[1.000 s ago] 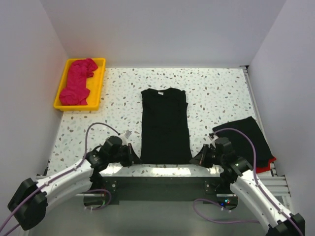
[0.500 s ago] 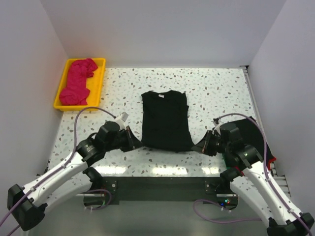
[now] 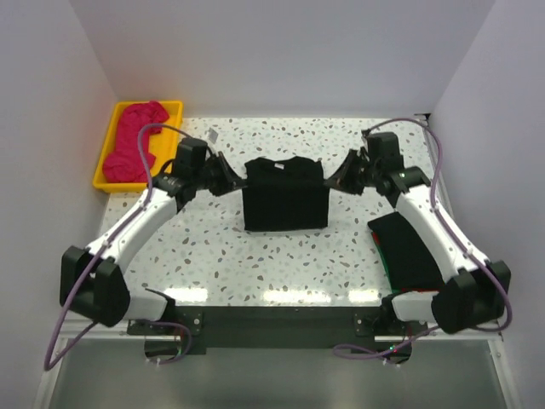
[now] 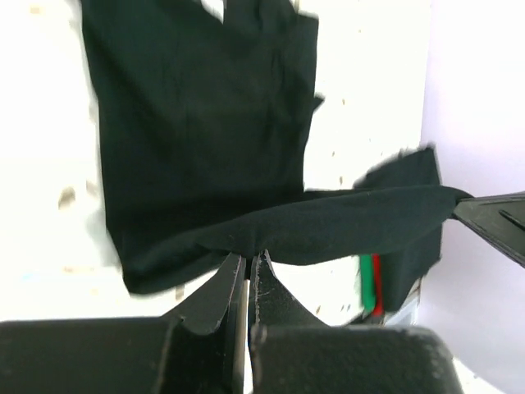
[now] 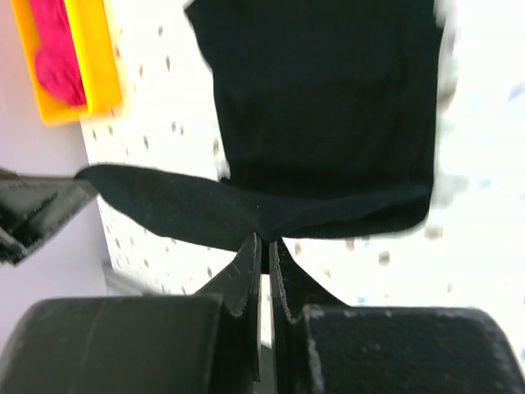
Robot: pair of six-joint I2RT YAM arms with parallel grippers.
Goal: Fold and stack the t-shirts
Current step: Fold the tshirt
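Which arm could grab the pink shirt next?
Probably left. The left gripper, shut on the black shirt, is nearest the tray with the pink shirt; the right gripper is farther off.

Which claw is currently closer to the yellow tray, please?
Left. The left claw holds the black shirt's edge just right of the yellow tray in the overhead view; the right claw grips the shirt's opposite edge, farther from the tray.

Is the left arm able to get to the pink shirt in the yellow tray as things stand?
Probably not yet. The pink shirt lies close to the left hand, nothing between, but that hand is shut on the black shirt.
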